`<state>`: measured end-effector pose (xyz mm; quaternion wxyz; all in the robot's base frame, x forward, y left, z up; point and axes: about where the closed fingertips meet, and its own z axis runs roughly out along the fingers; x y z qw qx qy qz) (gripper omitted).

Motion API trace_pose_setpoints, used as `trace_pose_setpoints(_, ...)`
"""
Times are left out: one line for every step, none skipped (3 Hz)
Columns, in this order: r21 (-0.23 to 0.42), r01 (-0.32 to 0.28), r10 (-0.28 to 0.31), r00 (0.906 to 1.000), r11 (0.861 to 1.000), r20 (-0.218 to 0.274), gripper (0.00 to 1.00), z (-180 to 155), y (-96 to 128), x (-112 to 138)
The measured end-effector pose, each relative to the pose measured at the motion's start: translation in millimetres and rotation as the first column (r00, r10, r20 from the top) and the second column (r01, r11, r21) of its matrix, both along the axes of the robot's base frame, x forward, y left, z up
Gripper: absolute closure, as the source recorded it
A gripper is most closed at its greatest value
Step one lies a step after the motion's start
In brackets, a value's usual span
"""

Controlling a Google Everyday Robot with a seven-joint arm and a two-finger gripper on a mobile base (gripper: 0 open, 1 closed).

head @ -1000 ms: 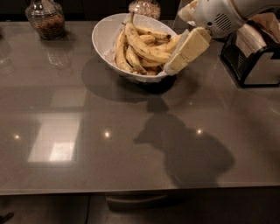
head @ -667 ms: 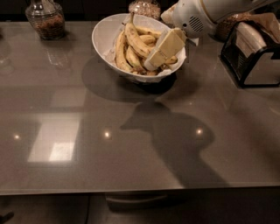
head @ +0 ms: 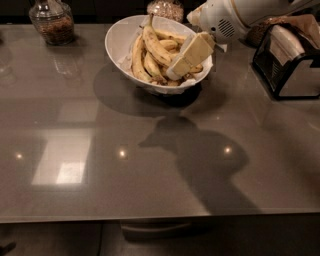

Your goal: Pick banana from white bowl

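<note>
Gripper [head: 174,73] above white bowl [head: 115,47], hiding some bananas [head: 152,45]

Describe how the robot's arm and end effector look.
The arm is a smooth white rounded casing with a tan band and a patch of small vent holes near the wrist. The end effector, over the white bowl's right side, is pale cream, flat and wedge-shaped. No cables show.

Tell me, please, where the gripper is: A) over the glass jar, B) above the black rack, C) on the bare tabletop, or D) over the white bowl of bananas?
D: the gripper hovers over the white bowl, its tip above the bananas.
</note>
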<state>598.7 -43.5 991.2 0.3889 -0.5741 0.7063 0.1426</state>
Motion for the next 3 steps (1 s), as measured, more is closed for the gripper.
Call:
trace_pose_setpoints(-0.011,0.010,-0.010,0.9979,1.000,0.064,0.00,-1,6,10)
trace_pose_setpoints(-0.006,0.011,-0.011,0.9952,1.000,0.098,0.05,-9,16,28)
trace_pose_setpoints(-0.003,0.011,-0.011,0.9943,1.000,0.106,0.21,-21,22,46)
